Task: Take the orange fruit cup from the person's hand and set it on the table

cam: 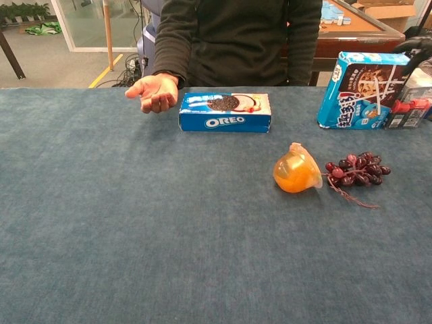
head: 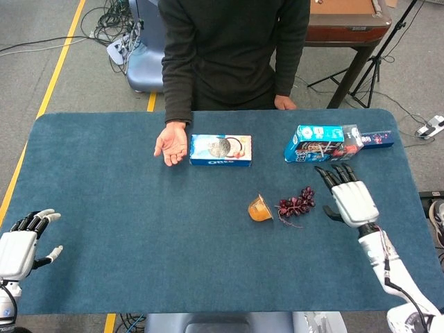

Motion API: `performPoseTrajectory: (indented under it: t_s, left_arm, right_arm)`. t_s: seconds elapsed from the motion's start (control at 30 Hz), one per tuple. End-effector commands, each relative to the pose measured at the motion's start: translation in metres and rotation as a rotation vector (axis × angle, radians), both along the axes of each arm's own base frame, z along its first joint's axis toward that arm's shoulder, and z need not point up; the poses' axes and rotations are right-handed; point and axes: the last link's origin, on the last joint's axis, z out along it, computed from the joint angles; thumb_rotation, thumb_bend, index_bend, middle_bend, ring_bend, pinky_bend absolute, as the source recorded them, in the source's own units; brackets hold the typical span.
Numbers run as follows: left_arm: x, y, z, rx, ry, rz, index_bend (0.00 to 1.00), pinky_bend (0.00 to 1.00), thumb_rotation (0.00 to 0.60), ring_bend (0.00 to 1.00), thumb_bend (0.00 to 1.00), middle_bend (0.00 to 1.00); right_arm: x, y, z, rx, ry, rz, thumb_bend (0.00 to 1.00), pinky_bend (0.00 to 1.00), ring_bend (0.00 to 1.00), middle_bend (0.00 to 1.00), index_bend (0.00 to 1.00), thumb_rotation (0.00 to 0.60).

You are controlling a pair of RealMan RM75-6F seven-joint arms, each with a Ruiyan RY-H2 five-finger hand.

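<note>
1. Head view shows the right hand (head: 349, 200) raised above the table's right side, palm down, its white forearm running back toward the lower right corner.
2. Its dark fingers (head: 331, 175) are spread and point toward the far edge, holding nothing and touching nothing.
3. At the lower left corner, the left hand (head: 19, 240) is raised above the left side of the table (head: 111, 208), fingers apart and empty.
4. Chest view catches only a dark sliver at its upper right edge; whether that belongs to the right hand cannot be told.
5. On the blue cloth near the middle, the orange fruit cup (head: 260, 209) (cam: 295, 171) lies tipped on its side, its sealed lid facing right in the chest view.
6. Just beside it on the right lies a bunch of dark grapes (head: 295, 204) (cam: 356, 169), the stem end close to the cup's lid; whether they touch is unclear.
7. The grapes lie between the cup and the right hand.
8. The person's hand (head: 171, 143) (cam: 152, 92) is held palm up and empty at the far side, just left of the Oreo box (head: 220, 150) (cam: 225, 112).
9. A blue snack box (head: 313, 143) (cam: 363, 79) stands at the far right, with a smaller pack (head: 366, 140) alongside it.
</note>
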Motion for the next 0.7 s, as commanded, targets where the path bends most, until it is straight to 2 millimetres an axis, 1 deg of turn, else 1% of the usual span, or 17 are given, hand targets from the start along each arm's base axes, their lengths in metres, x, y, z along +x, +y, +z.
performPoseTrajectory:
  t_s: [0.03, 0.23, 0.43, 0.57, 0.7]
  left_arm:
    - [0.000, 0.000, 0.001, 0.002, 0.000, -0.002, 0.27, 0.25, 0.600, 0.18, 0.20, 0.22]
    - [0.002, 0.000, 0.001, 0.002, 0.001, -0.008, 0.27, 0.25, 0.600, 0.18, 0.20, 0.22]
    - [0.003, -0.003, 0.002, 0.008, -0.001, -0.005, 0.27, 0.25, 0.600, 0.18, 0.20, 0.22]
    - [0.001, -0.004, 0.002, 0.006, 0.003, 0.005, 0.27, 0.25, 0.600, 0.18, 0.20, 0.22]
    - [0.000, -0.005, 0.002, 0.011, 0.004, 0.012, 0.27, 0.25, 0.600, 0.18, 0.20, 0.22]
  right_arm:
    - [-0.019, 0.022, 0.012, -0.038, 0.006, -0.050, 0.26, 0.07, 0.07, 0.21, 0.03, 0.600]
    - [-0.042, 0.055, 0.027, -0.104, -0.008, -0.113, 0.26, 0.07, 0.07, 0.21, 0.03, 0.600]
    - [-0.053, 0.077, 0.043, -0.177, -0.008, -0.125, 0.26, 0.07, 0.08, 0.22, 0.03, 0.600]
    - [-0.056, 0.084, 0.045, -0.199, -0.020, -0.129, 0.26, 0.07, 0.09, 0.23, 0.04, 0.600]
    - [-0.058, 0.083, 0.043, -0.198, -0.025, -0.135, 0.26, 0.07, 0.09, 0.23, 0.04, 0.600]
